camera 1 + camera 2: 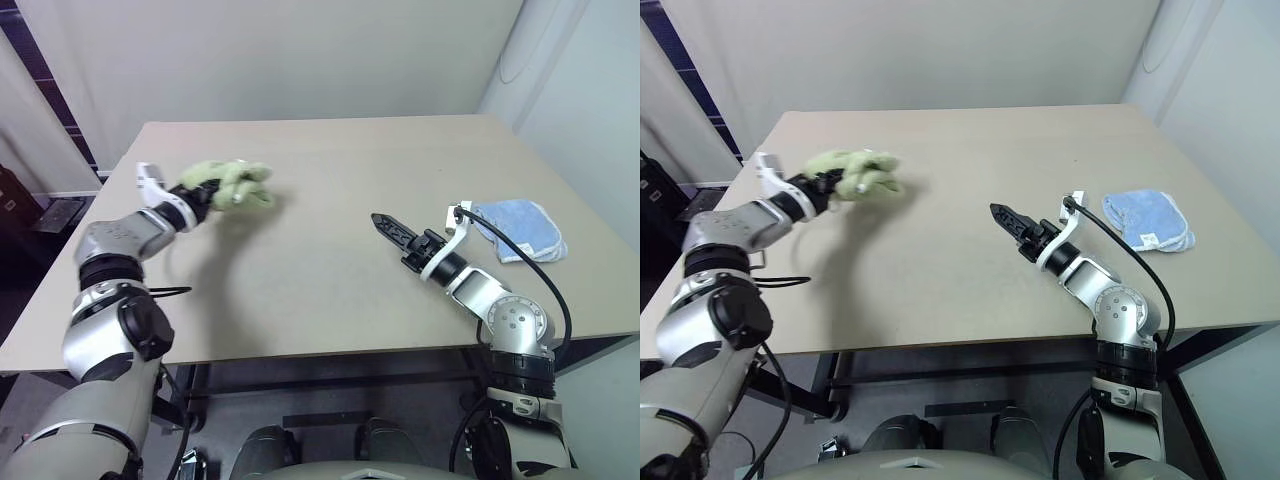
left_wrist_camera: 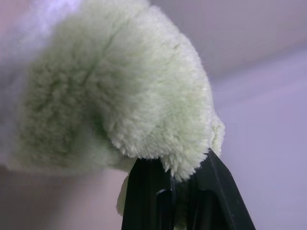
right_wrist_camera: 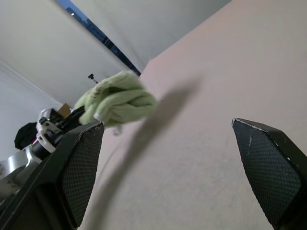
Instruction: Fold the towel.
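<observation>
Our left claw (image 1: 205, 192) is clamped on the towel (image 1: 237, 184), bunched into a green wad and held up over the surface's (image 1: 320, 290) left side; it seems clear of the top. Our right claw (image 3: 168, 163) stands wide, holding nothing, mid-surface. A blue cloth (image 1: 520, 228) lies near the right edge.

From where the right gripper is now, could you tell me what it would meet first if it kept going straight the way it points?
Probably the towel, bunched in the left gripper. The open right gripper aims that way across bare table; depth is hard to judge, so it might pass just below.
</observation>
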`<state>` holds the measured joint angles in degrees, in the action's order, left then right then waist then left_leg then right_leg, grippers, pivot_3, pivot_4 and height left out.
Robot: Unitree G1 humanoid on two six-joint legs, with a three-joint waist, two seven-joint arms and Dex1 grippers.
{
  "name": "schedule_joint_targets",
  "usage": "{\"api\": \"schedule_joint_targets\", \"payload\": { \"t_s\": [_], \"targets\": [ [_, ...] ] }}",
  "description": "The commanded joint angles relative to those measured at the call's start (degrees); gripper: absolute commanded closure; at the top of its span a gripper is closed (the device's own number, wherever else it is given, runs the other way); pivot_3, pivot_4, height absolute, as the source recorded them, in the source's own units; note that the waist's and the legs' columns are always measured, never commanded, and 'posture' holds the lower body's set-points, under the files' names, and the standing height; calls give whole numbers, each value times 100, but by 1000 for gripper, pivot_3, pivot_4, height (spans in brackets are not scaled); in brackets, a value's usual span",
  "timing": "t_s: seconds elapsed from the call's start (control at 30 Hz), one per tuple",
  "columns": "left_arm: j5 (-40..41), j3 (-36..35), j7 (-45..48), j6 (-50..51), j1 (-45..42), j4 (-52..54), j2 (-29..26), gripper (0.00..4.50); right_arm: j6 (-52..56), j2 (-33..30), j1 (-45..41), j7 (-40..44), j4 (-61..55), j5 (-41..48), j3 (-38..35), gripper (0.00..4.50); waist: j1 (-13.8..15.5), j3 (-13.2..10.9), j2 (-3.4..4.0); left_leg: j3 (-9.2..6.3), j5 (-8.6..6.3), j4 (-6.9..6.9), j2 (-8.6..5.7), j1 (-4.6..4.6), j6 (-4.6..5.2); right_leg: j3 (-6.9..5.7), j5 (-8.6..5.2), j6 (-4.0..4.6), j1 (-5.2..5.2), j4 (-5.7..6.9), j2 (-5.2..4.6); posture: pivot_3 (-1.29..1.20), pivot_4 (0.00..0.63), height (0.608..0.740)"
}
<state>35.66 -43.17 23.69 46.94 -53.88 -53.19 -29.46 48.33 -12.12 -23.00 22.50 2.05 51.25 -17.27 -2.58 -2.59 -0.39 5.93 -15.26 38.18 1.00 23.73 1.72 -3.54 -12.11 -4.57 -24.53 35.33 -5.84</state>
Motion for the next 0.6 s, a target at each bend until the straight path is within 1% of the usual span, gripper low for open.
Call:
{"api": "schedule_joint_targets", "payload": {
  "t_s": [0.03, 0.13, 0.23, 0.37, 0.6],
  "targets": [
    [294, -364, -400, -208, 300, 585, -212, 4493, -95, -24, -255, 193, 142, -59, 81, 10, 7, 0, 0, 0, 1, -1, 1, -1, -1, -1, 0, 0, 0, 1, 0, 0, 0, 740],
    [352, -406, -583, -224, 718, 971, -215, 4493, -93, -35, -343, 307, 301, -135, 160, 10, 30, 1, -1, 1, 1, 0, 0, -5, -5, 0, 0, 0, 4, 4, 0, 0, 0, 740],
    [534, -485, -683, 78, 1213, 1278, -133, 4493, -105, -43, -423, 388, 438, -239, 256, 10, 42, 4, -7, 2, -4, 2, -2, -8, -18, 0, 1, 4, 9, 2, -4, 0, 0, 740],
    [804, -612, -1128, 434, 1907, 1950, 279, 4493, -84, -77, -421, 492, 442, -393, 407, 10, 33, 5, -8, 4, -8, 2, -3, -13, -24, 5, 1, 5, 10, 2, -8, 0, 0, 740],
    [1352, -870, -1588, 583, 2316, 2502, 565, 4493, -87, -85, -397, 598, 529, -554, 448, 10, 13, 6, -8, 3, -6, 0, 1, -16, -30, 6, 3, 10, 7, 6, -8, 0, 0, 740]
  ]
}}
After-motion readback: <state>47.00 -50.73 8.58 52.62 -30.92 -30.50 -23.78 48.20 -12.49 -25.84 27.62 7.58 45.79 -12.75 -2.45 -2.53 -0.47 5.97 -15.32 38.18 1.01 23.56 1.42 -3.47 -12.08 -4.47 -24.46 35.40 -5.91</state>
